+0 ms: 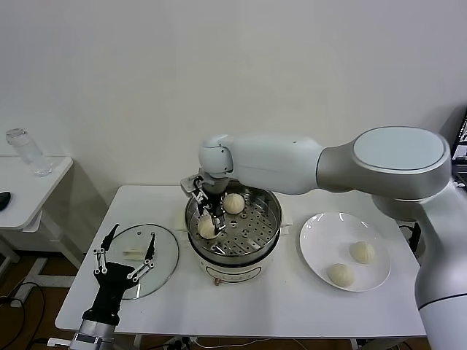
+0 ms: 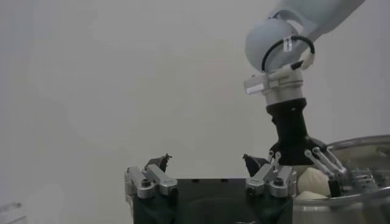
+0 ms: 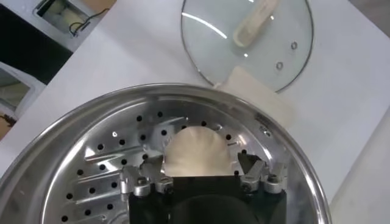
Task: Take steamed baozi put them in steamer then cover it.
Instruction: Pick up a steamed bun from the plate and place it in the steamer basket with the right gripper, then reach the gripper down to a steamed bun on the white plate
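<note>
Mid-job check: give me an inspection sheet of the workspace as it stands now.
Surface: white table, a white plate at the robot's right.
Job's things: two baozi in the steamer, one toward the back, one between the right hand's fingers; two more baozi on the plate; cover flat on the table, left of the steamer.
Clutter: nothing seen.
Hands: right hand open, inside the steamer, straddling a baozi; left hand open, over the cover.
Cables: dark leads on the floor at lower left.
Surroundings: plain white wall; side table with a clear bottle.
</note>
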Motion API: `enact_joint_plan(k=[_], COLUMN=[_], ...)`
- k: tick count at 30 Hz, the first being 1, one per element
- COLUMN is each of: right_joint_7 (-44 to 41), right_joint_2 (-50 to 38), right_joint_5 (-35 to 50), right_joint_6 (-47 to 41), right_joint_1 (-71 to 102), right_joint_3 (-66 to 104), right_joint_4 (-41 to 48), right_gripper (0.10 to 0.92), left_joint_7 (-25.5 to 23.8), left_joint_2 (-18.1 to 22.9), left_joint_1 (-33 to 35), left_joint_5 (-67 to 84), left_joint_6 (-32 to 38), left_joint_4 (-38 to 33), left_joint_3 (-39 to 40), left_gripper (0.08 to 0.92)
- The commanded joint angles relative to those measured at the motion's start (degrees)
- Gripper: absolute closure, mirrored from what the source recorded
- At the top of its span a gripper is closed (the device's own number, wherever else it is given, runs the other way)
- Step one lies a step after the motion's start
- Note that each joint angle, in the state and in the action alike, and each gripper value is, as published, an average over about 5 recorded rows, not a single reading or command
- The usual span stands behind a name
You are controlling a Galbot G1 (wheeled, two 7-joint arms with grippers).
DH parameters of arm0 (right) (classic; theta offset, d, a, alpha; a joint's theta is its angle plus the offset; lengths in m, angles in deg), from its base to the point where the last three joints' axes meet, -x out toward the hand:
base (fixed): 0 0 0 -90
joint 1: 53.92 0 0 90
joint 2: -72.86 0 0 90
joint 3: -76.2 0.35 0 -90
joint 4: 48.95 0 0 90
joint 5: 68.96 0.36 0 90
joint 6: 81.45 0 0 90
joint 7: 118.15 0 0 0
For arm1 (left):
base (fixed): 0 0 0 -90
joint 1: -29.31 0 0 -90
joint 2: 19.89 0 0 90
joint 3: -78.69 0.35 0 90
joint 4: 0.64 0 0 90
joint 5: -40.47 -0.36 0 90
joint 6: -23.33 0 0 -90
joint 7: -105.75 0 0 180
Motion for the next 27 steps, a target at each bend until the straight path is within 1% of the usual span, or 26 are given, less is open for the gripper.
enact_joint_plan(k=[1,6,10,13,18,22,27], right_joint_7=[-5.7,-10.9,-16.0,-19.2,-21.3,-20.3,-18.4], right_joint_2=[-14.6,-27.6,-36.5,-41.4,-46.0,-47.9,-48.3], right_joint_5=[-5.3,-7.5,-11.3,-14.5,-19.2,-21.3,-22.0], right_joint_6=[2.7,6.0,8.4,10.3,13.1,14.5,15.3], right_joint_1=[-3.1,-4.2,-2.8,-0.1,6.4,12.4,17.8], right_joint_3=[9.1,13.6,15.4,15.9,16.0,16.9,18.7], right_joint_4=[-7.4,-9.0,-7.6,-6.1,-5.9,-6.5,-6.8], right_gripper=[0.203,0.203,0.203,0.203,0.203,0.203,0.203], left_joint_7=[0.0,0.1,0.1,0.1,0.1,0.1,0.1], left_joint_2=[0.0,0.0,-0.2,-0.2,0.0,0.1,0.1], left_joint_1=[0.0,0.2,0.3,0.3,0.3,0.4,0.5], left_joint_5=[0.0,0.0,-0.1,-0.2,-0.4,-0.4,-0.5], left_joint_6=[0.0,0.0,-0.2,-0.2,-0.2,-0.3,-0.3], left_joint_4=[0.0,-0.4,-0.7,-0.5,-0.2,-0.4,-0.2], left_joint_3=[0.2,0.4,0.3,0.4,0.7,0.6,0.3], left_gripper=[0.177,0.177,0.177,0.177,0.177,0.177,0.177])
